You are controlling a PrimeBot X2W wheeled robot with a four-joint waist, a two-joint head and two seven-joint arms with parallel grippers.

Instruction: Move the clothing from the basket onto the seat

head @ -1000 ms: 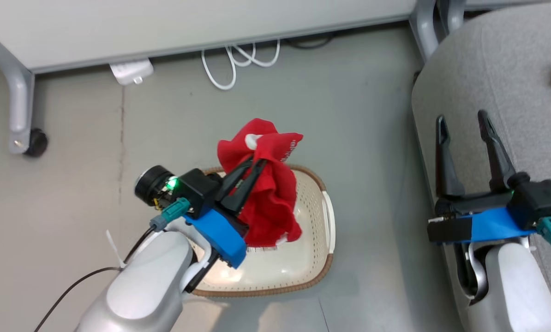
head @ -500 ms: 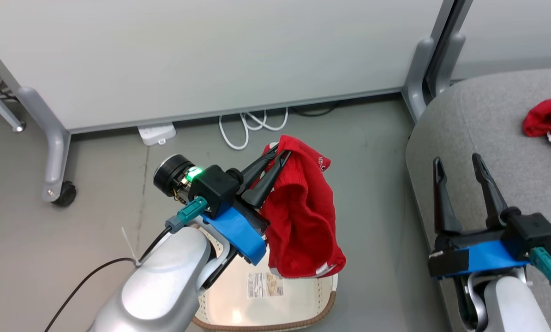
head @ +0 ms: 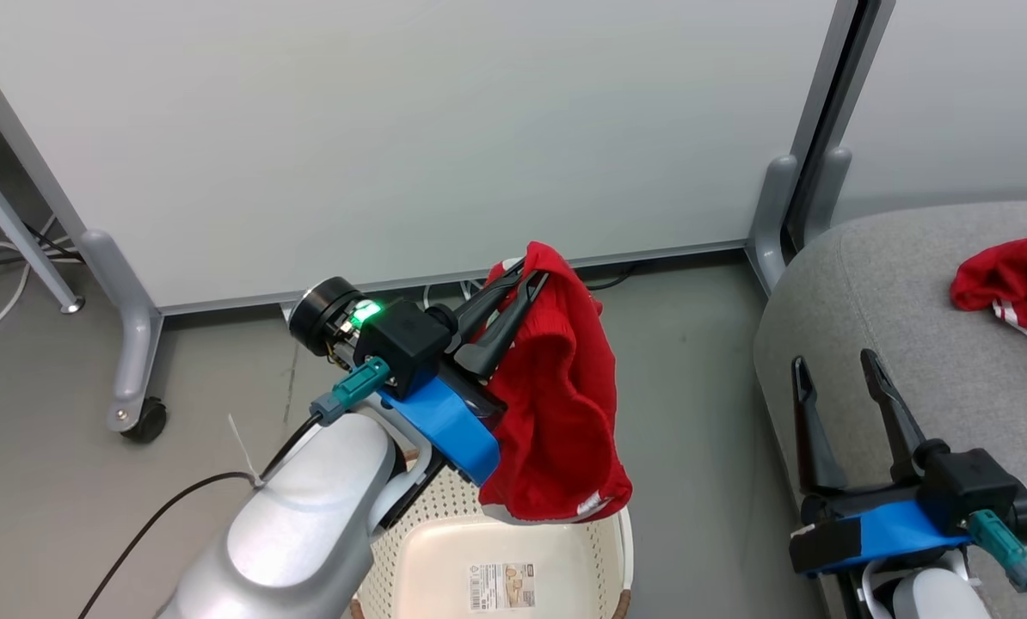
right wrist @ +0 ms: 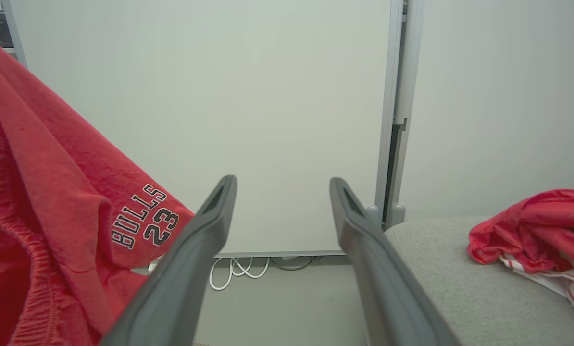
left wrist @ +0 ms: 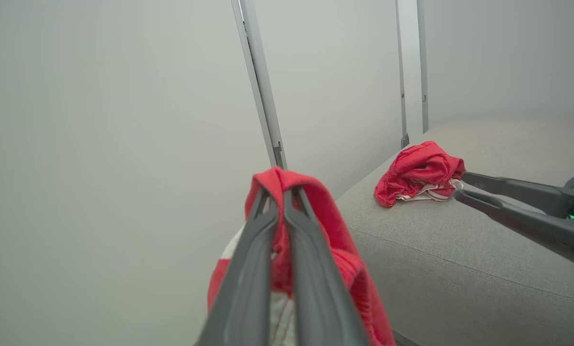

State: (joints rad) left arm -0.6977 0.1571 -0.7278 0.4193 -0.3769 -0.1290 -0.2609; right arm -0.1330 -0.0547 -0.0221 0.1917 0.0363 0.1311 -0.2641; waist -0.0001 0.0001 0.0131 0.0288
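Left claw (head: 532,275) clenched on red garment (head: 556,413), which hangs over the basket (head: 626,550), left of the sofa (head: 892,284).
Risk: only a pinch near the top edge, so a fast swing right cld drop it on the floor (head: 694,361) short of the sofa; low hem cld snag the basket. Right claw (head: 832,363) released, empty, by sofa's near edge; other red garment (head: 1008,275) on sofa.

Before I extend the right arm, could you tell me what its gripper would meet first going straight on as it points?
Probably the white partition panel: the right gripper points between the held red garment and the sofa, touching neither, though depth is unclear.
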